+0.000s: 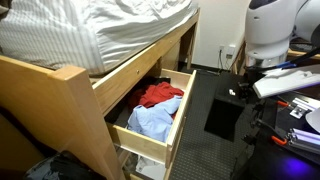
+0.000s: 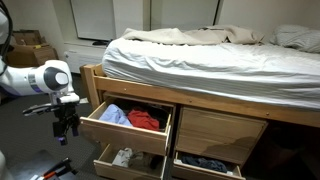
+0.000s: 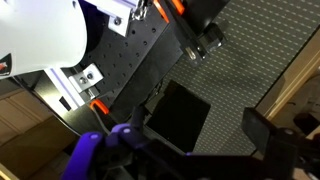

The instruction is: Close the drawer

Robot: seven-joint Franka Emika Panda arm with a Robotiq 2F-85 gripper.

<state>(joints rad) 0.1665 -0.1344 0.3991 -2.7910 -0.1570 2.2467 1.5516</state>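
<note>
The drawer (image 1: 150,143) is pulled out from under the bed, with red and light-blue clothes inside; it also shows in an exterior view (image 2: 122,133), where its plain pine front faces the room. My gripper (image 2: 65,128) hangs to the side of the drawer front, apart from it, fingers pointing down. In an exterior view it is a small dark shape (image 1: 238,92) beyond the drawer's side wall. In the wrist view the gripper (image 3: 200,150) is open and empty, looking down at the carpet.
A lower pine drawer (image 2: 125,158) showing white cloth is open beneath. Another low drawer (image 2: 205,162) with dark clothes is open beside it. A black square pad (image 3: 178,115) lies on the carpet under the gripper. The bed frame post (image 1: 75,110) stands near.
</note>
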